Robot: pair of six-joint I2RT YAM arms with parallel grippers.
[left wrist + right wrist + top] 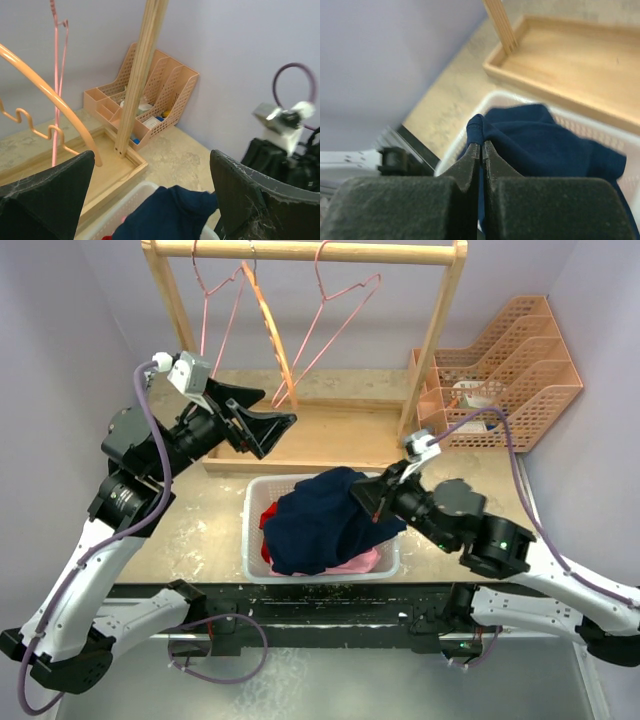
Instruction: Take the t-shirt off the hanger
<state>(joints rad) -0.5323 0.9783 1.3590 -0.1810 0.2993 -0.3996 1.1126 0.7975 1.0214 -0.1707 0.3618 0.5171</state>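
White basket (250,532) is filled by navy t-shirt (315,525) over pink and red garments (360,562). Shirt fold is pinched by right gripper (481,147); left gripper (278,407) is spread wide, nothing held.

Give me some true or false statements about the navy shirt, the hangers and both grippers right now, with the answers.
1. The right gripper is shut on the navy t-shirt. True.
2. The left gripper is shut. False: it is open, holding nothing.
3. The navy t-shirt lies in the white basket. True.
4. The navy t-shirt hangs on the orange hanger. False: the orange hanger is bare on the wooden rack.
5. The file organizer stands left of the wooden rack. False: it stands to its right.
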